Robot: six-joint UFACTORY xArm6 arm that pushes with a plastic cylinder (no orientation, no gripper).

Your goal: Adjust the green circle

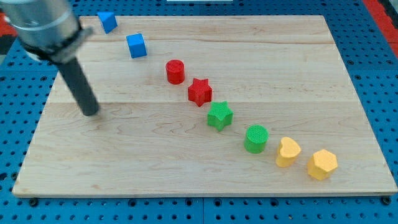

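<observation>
Wooden board on blue pegboard; diagonal row of blocks: blue triangle-like block, blue cube, red cylinder, red star, green star, green circle toward lower right, yellow heart, yellow hexagon; my tip far left, well apart, touching nothing; no fingers, bare rod only.

- Laboratory test bench: my wooden board rests on a blue perforated base plate.
- Small coloured blocks lie in a diagonal row.
</observation>
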